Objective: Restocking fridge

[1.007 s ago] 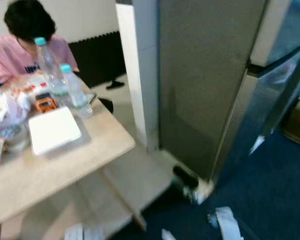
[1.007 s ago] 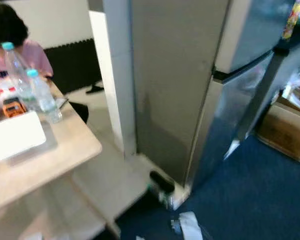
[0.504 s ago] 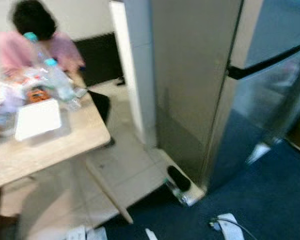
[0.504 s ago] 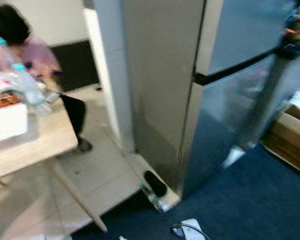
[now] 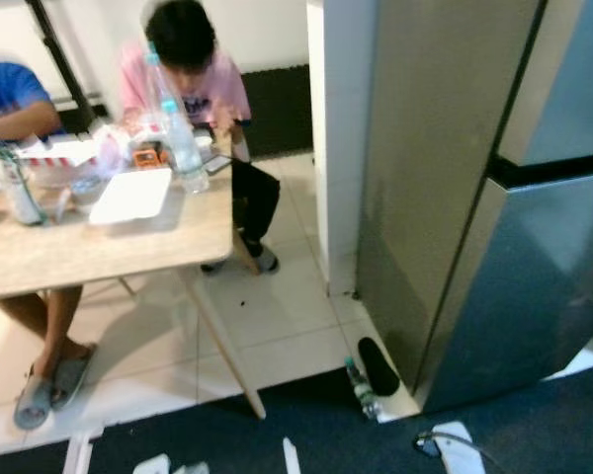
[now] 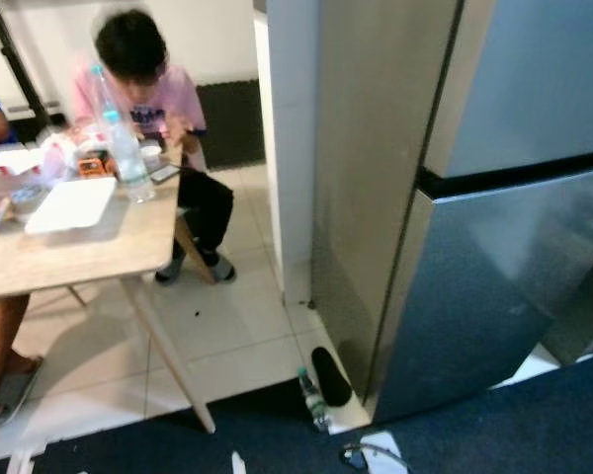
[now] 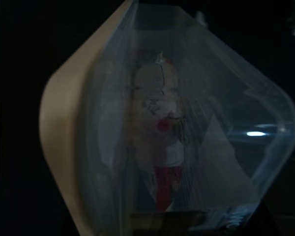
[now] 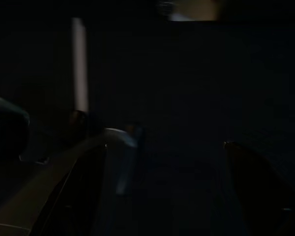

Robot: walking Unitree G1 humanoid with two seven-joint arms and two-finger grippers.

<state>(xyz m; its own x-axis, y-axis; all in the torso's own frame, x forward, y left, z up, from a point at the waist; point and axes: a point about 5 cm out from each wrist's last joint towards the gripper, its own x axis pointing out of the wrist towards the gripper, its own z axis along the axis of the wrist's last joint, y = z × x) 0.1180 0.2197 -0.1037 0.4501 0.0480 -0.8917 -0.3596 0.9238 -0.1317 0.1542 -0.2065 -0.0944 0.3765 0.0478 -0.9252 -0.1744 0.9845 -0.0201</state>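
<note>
Fridge ahead on my right, both doors shut; nothing stocked yet, by my judgement. Clear tub with food sits close before my left wrist camera; cannot tell if left jaws clamp it. Right jaws apart, idle in dark. Left: approach, open door, load.

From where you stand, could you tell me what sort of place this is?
Probably a home kitchen or dining corner: a tall steel fridge stands on tiled floor, beside a table with bottles where people sit.
</note>
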